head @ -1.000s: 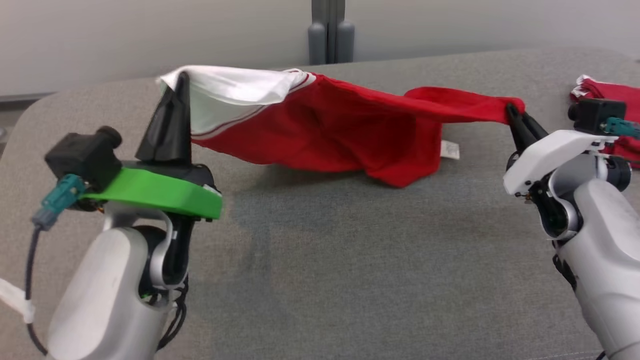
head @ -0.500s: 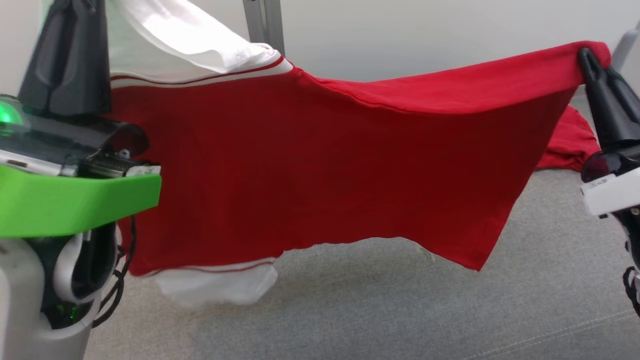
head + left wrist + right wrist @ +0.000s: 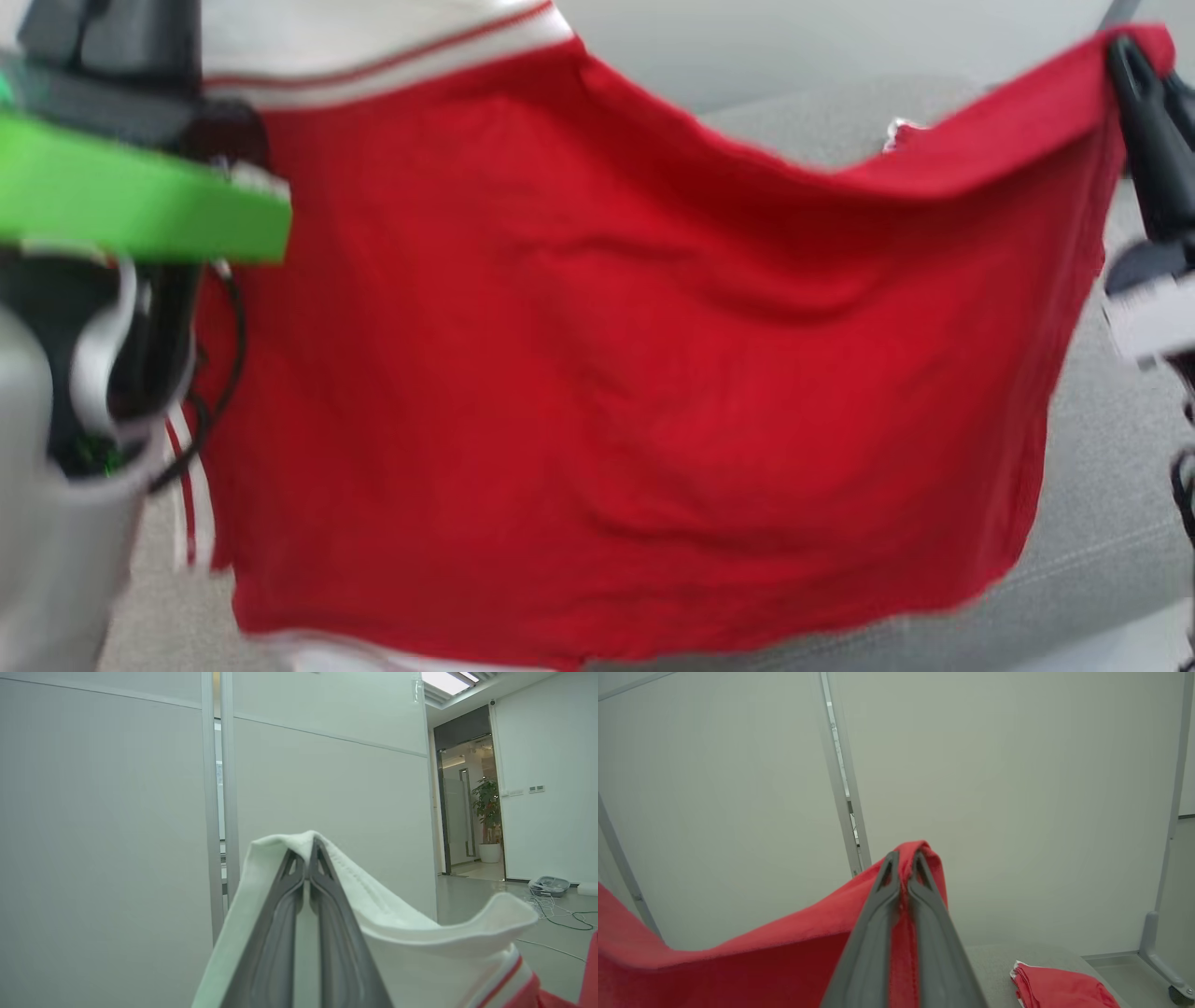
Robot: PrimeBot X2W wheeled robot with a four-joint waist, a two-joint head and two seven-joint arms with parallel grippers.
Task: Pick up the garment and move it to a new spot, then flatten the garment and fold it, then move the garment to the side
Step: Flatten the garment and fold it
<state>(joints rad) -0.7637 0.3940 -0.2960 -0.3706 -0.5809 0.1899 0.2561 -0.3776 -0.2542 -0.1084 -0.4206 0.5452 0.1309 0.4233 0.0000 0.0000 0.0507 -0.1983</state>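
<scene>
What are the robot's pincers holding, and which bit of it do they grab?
Both hold the red garment, hanging spread between them. The left pincer pinches its white part; the right pincer pinches a red top corner.

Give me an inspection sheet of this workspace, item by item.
Surface: grey fabric surface, beneath the hanging garment.
Job's things: red garment with white trim, lifted and hanging spread between both grippers; head view blurred.
Clutter: second red garment lying on the surface.
Grippers: left gripper shut on the white part; right gripper shut on a red edge.
Cables: dark cable looped at the left wrist; cords on the floor.
Surroundings: pale partition panels; potted plant by a doorway.
</scene>
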